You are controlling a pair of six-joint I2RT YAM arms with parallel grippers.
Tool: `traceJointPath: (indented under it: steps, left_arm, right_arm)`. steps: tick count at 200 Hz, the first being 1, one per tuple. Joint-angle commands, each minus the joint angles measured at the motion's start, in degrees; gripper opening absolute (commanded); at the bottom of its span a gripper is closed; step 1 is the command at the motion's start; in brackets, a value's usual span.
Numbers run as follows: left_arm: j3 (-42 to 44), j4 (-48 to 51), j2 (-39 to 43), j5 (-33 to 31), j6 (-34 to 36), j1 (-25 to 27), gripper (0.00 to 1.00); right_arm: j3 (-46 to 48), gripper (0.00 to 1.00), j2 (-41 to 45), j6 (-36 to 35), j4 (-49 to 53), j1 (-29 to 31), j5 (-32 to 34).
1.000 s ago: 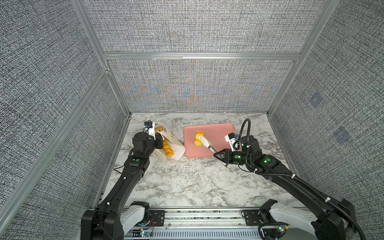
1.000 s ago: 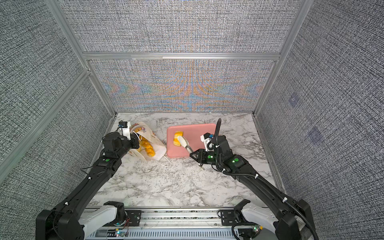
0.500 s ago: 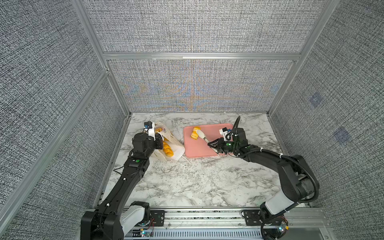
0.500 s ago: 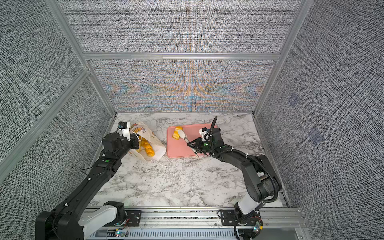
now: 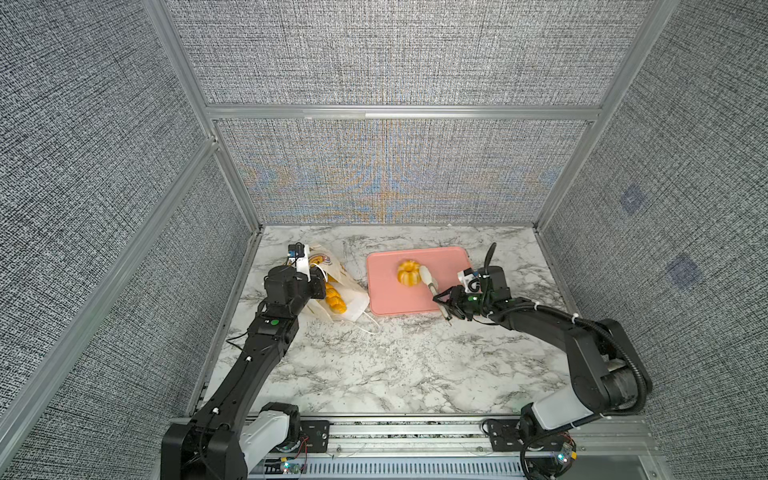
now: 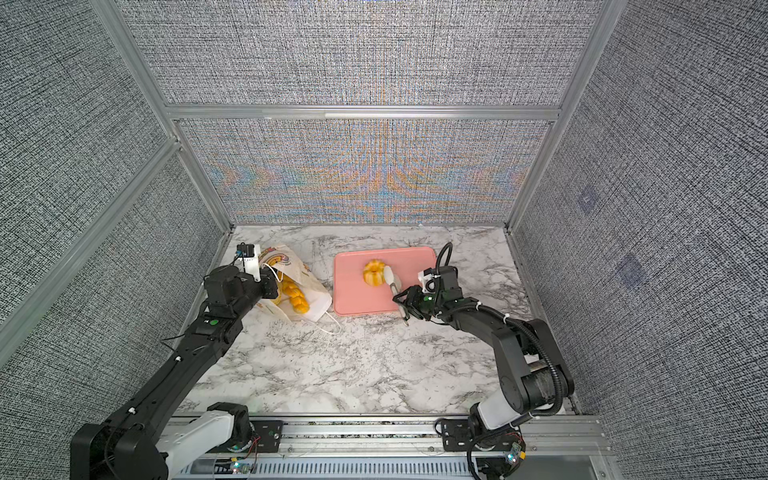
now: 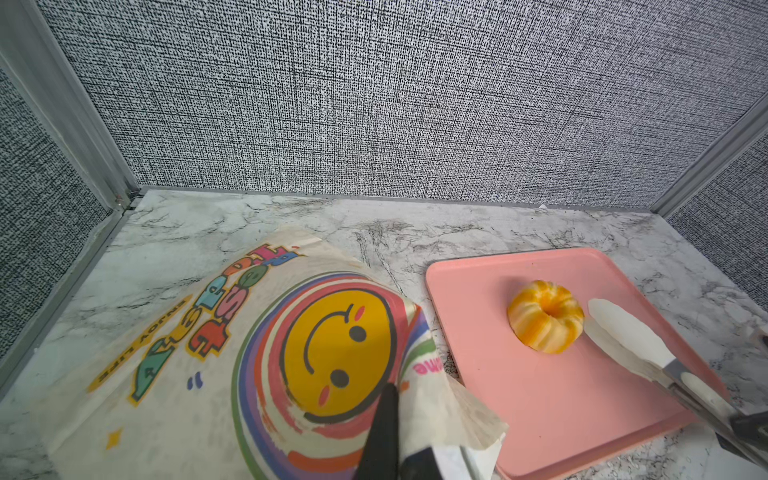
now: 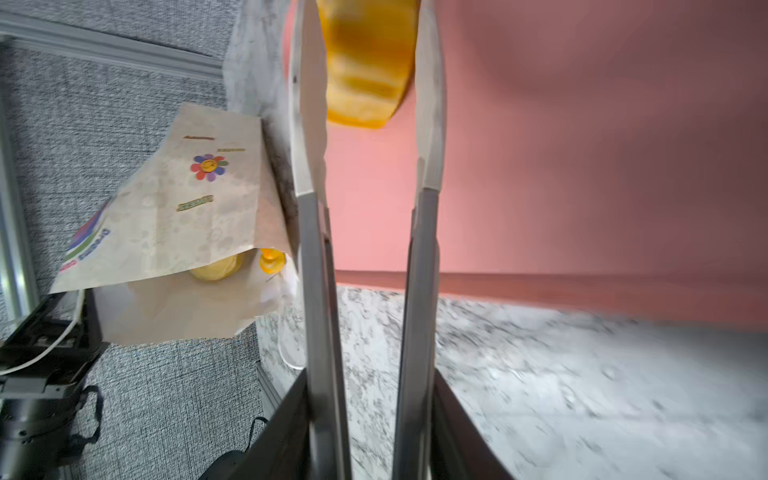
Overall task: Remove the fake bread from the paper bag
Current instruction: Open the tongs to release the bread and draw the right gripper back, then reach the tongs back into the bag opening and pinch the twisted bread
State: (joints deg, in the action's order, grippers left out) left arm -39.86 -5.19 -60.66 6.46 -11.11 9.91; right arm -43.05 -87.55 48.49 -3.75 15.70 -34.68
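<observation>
**Right wrist view: tongs spread around one bun on the tray, more bread in the bag**

Your right gripper [image 8: 370, 415] clasps the handles of the long metal tongs [image 8: 311, 249]. Their pale blades stand apart on either side of a glossy golden ring-shaped bun [image 8: 365, 62], which lies on the flat pink plastic tray [image 8: 582, 166] (whether the blades press it, I cannot tell). Your left gripper [image 7: 401, 415] is closed tight on the mouth edge of the cream paper bag [image 7: 208, 353] with the yellow smiley print. The bag lies on its side.

The next move, I judge, turns on one relation. In both top views the rest of the bread sits inside the bag, to the left of the tongs, past the tray's near left corner. A long braided yellow loaf [image 5: 334, 297] points its axis out of the mouth toward the near right, so you can enter along it. The left arm is nearer but occupied, so the right must reach. Mind the white cord handle [image 5: 378, 328] on the marble table [image 5: 415, 365] before the mouth, and the tray's rim.
</observation>
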Motion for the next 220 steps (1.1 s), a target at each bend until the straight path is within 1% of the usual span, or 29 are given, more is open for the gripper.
traceJointPath:
  steps: [1, 42, 76, 97, 118, 143, 166, 182, 194, 218, 220]
  left_arm:
    - [0.0, 2.3, -0.1, -0.4, -0.2, -0.1, 0.0]
    - [0.0, 2.4, 0.0, -0.3, -0.1, -0.1, 0.0]
    - [0.2, 2.8, 0.8, -0.2, 0.7, -0.1, 0.0]
    - [0.5, 3.3, 1.8, 0.3, 1.5, 0.0, 0.0]
    - [1.1, 3.8, 3.4, 0.9, 1.6, -0.1, 0.0]
    - [2.8, 3.5, 5.6, 1.4, 1.1, 0.0, 0.0]
    - [4.0, 3.0, 7.1, 2.1, 0.9, 0.0, 0.0]
    - [4.3, 3.1, 7.5, 2.4, 1.0, -0.1, 0.0]
    - [4.4, 3.1, 7.6, 3.0, 0.9, 0.0, 0.0]
    - [4.6, 3.3, 7.8, 4.3, 0.8, -0.1, 0.0]
    - [4.7, 3.3, 7.8, 4.4, 0.8, -0.1, 0.0]
  right_arm:
    - [0.6, 0.47, 2.6, -2.0, 4.5, -0.7, 1.5]
    - [0.7, 0.47, 6.9, -4.2, 9.7, -2.4, 2.2]
    - [-0.4, 0.48, 10.9, -7.0, 15.7, -2.4, 3.0]
    - [-2.3, 0.49, 14.5, -10.1, 22.9, -1.4, 4.6]
    - [-4.5, 0.49, 17.7, -12.7, 28.8, 0.9, 5.2]
    - [-7.3, 0.48, 20.9, -14.2, 34.1, 6.0, 6.0]
    - [-9.5, 0.47, 22.2, -12.8, 35.5, 14.6, 7.9]
    - [-9.5, 0.46, 22.0, -10.0, 32.9, 21.8, 9.3]
    - [-9.5, 0.45, 21.1, -7.8, 29.6, 27.1, 9.1]
    - [-9.6, 0.45, 17.5, -4.6, 23.6, 34.2, 9.2]
    - [-11.0, 0.45, 17.1, -4.6, 23.2, 34.5, 9.3]
